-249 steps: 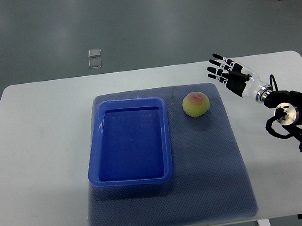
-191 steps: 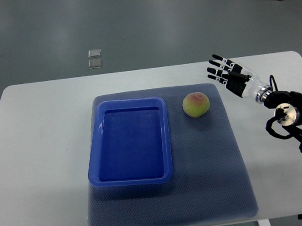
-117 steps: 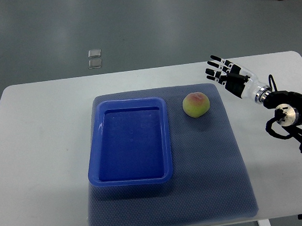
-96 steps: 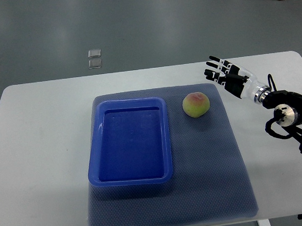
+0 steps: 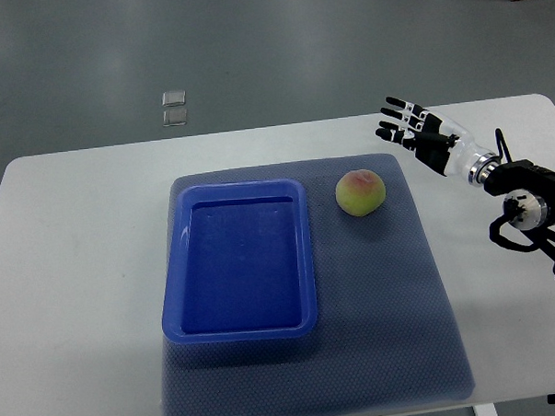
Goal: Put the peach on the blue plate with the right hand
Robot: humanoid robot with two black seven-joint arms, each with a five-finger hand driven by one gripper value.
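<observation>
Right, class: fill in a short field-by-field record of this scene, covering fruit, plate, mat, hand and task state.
fruit: peach, on the mat, right of the plate, apart from it
plate: blue plate, nothing in it
mat: dark mat on the white table
hand: right hand, fingers spread, holding nothing, right of and beyond the peach
task state: peach not yet grasped

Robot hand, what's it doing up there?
The right hand is open and hovering over the table, up and to the right of the peach. It holds nothing. The peach sits on the mat, beside the blue plate, which is empty. It looks set to grab the peach.
</observation>
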